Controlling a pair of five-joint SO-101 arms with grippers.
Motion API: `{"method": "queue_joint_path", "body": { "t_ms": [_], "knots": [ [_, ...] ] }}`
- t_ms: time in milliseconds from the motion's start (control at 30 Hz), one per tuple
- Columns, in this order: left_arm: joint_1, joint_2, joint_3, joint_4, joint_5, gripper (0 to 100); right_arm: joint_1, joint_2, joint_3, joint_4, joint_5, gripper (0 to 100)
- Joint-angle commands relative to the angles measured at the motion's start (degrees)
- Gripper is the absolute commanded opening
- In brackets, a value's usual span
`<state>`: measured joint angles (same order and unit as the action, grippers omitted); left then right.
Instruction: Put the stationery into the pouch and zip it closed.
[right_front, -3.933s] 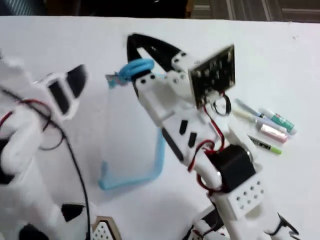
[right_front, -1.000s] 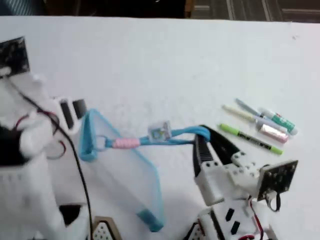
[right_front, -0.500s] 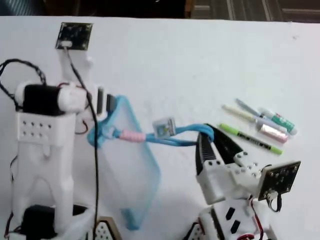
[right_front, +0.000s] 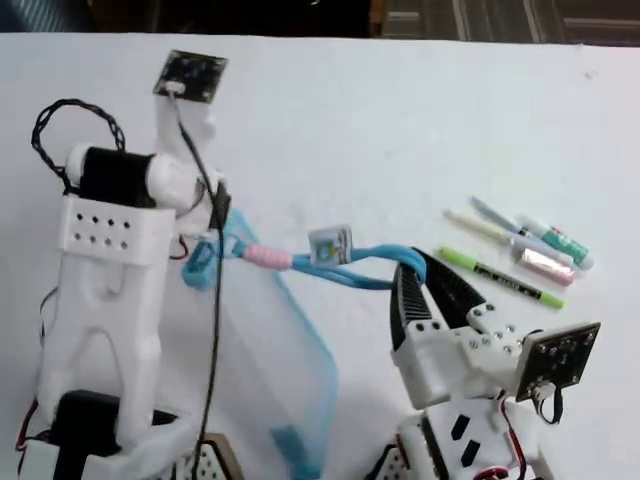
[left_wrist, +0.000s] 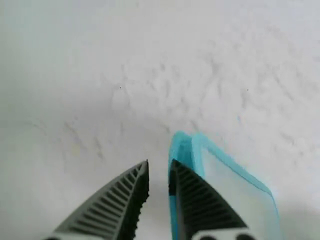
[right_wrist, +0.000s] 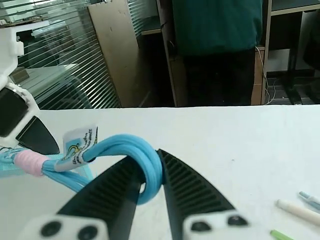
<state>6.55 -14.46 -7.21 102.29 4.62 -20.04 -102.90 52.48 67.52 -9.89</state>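
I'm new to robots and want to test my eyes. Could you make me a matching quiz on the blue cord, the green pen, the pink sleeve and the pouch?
Things:
1. blue cord
2. green pen
3. pink sleeve
4. pouch

Descriptions:
A. lying on the table by the other pens
B. gripped in the right tool
C. wrapped round the cord
D. clear, blue-edged

Pairs: 1-B, 2-A, 3-C, 4-D

Clear pouch (right_front: 268, 345), blue trim — blue cord (right_front: 365, 263)
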Motion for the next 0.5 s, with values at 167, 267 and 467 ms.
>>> {"method": "queue_joint_path", "body": {
  "t_ms": [167, 267, 467],
  "knots": [
    [1.2, 0.0, -10.7, 0.2, 0.3, 2, 0.3, 0.0, -0.3, 0.0, 0.1, 1.6],
    [1.2, 0.0, -14.5, 0.2, 0.6, 2, 0.3, 0.0, -0.3, 0.0, 0.1, 1.6],
    [-1.2, 0.5, -18.3, 0.2, 2.6, 7, 0.3, 0.0, -0.3, 0.2, 0.1, 1.6]
  ]
}}
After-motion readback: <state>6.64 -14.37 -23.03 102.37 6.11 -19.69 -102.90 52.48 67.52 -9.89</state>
